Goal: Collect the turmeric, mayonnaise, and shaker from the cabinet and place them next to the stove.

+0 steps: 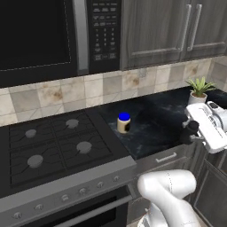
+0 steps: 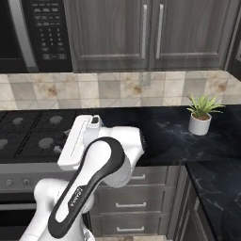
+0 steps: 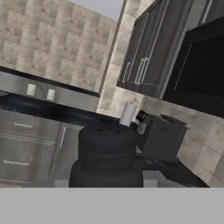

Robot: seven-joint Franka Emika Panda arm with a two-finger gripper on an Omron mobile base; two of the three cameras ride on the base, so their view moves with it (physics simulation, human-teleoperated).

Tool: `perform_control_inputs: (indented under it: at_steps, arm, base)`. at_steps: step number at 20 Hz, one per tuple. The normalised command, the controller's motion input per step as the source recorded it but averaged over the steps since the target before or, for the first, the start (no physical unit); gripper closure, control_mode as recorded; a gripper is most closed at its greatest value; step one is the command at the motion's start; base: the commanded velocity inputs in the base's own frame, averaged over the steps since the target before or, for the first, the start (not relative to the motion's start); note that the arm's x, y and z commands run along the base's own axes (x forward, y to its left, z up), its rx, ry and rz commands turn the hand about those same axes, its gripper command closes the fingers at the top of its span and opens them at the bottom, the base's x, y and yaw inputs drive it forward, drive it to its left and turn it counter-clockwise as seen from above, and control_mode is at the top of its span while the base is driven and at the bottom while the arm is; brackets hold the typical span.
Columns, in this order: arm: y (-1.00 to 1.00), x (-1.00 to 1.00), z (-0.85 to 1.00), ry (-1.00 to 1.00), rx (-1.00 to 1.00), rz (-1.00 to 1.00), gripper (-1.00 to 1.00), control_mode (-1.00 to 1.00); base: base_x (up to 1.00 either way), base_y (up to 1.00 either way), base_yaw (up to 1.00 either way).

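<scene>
Stove (image 1: pixel 53 148): black cooktop, grey round burners. Just right of it on the black marbled counter (image 1: pixel 155 128), mayonnaise (image 1: pixel 123 123): blue lid, cream contents, label unreadable. Far right, gripper (image 1: pixel 191 131) clamped on black shaker (image 3: pixel 106 151), ribbed with a rounded top, held off the counter's front edge.

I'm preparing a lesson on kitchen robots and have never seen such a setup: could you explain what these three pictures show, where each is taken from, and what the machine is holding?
This is a white robot arm in a simulated kitchen. Two pictures come from cameras behind it, left and right; the third looks along its gripper. On the black countertop, beside the stove, stands a blue-lidded mayonnaise jar, with a potted plant farther along. The gripper is shut on a black shaker, carried over the counter's edge.
</scene>
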Motion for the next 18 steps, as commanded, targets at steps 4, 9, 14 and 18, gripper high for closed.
perform_control_inputs:
  at_steps: [4, 9, 14, 18]
  arm:
    - [0.08, 0.43, -0.39, 0.0, 0.07, 0.13, 1.0, -1.0]
    - [0.0, 0.6, -0.04, 0.0, 0.11, 0.14, 1.0, -1.0]
    - [0.19, 0.59, -0.17, 0.03, 0.01, 0.0, 1.0, -1.0]
    - [0.16, 0.44, -0.34, 0.02, 0.0, 0.03, 1.0, -1.0]
  base:
    - [0.0, 0.0, 0.0]
    - [0.0, 0.0, 0.0]
    - [0.0, 0.0, 0.0]
    - [0.0, 0.0, 0.0]
